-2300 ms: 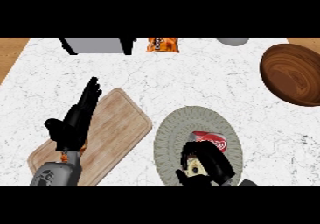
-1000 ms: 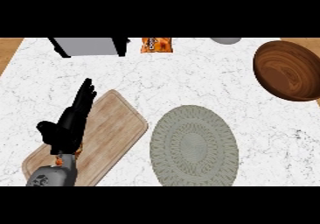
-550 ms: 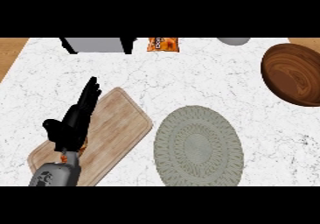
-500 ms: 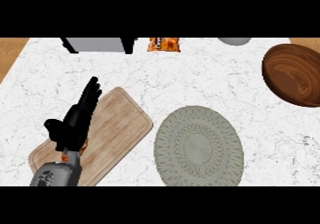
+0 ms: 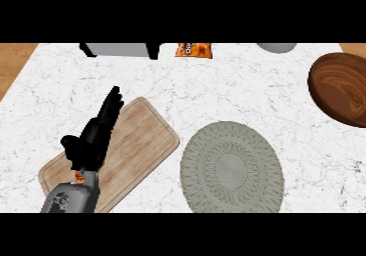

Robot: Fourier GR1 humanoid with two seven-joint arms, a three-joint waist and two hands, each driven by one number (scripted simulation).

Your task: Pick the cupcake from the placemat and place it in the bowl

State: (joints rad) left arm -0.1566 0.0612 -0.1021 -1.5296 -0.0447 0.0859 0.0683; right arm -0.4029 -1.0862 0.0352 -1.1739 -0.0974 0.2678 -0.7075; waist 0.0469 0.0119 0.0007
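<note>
Well, left hand (image 5: 87, 148): fingers straight, holding nothing, resting idle over the cutting board (image 5: 145, 145) by the worktop's front-left corner.
Right hand: out of view.
Cupcake: not visible on the placemat (image 5: 230, 172) at the front edge or in the bowl (image 5: 347, 90) at the right edge.
Writing: orange packet (image 5: 193, 49), back edge, unreadable.

Marbled table (image 5: 238, 85): wooden board (image 5: 145, 137) toward the front-left corner, grey placemat (image 5: 230, 167) at the front edge, brown bowl (image 5: 347, 90) at the right edge, orange packet (image 5: 193, 49) at the back.
</note>
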